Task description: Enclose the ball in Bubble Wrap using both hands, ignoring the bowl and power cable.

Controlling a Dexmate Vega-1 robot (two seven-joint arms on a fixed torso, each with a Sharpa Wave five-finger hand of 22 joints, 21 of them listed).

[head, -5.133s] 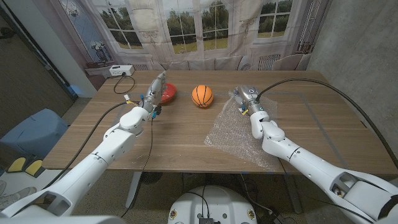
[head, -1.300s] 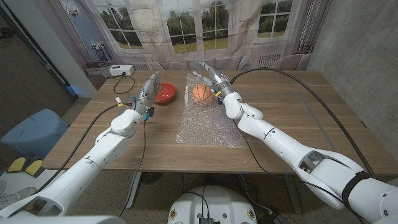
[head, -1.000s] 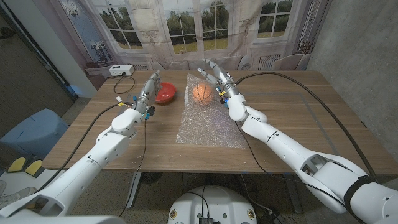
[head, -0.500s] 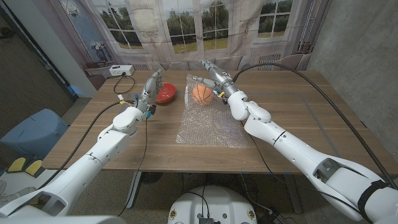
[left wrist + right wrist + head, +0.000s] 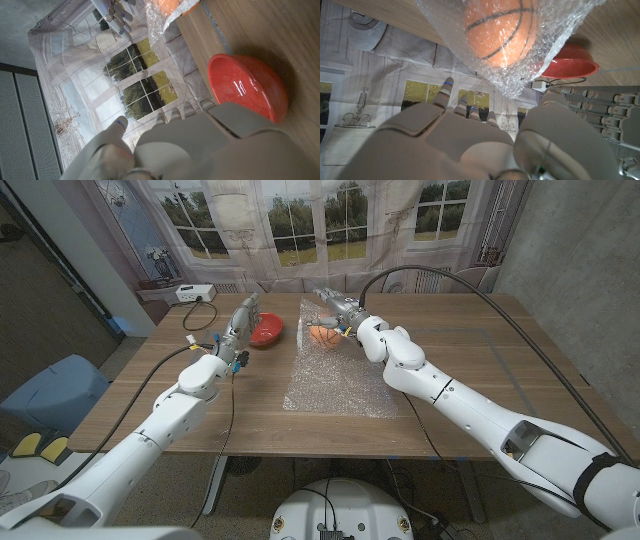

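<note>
The orange ball (image 5: 322,333) sits at the far middle of the table, with the far end of the bubble wrap (image 5: 338,385) pulled up and draped over it. In the right wrist view the wrap (image 5: 540,35) covers the ball (image 5: 500,27) and hangs past it. My right hand (image 5: 336,309) hovers just above and behind the wrapped ball, fingers (image 5: 448,84) stretched out, nothing visibly held. My left hand (image 5: 243,320) stands beside the red bowl, fingers straight and apart, holding nothing. From the left wrist view I see the ball (image 5: 172,4) under the wrap's edge (image 5: 161,22).
A red bowl (image 5: 267,330) lies just left of the wrap, close to my left hand. A white power strip (image 5: 190,293) with its cable sits at the far left corner. Bare wood stretches to the right of the wrap and along the near edge.
My right hand has swung from beside the ball, fingers nearly closed, to above and behind it. The wrap stays draped over the ball. My left arm has not moved.
</note>
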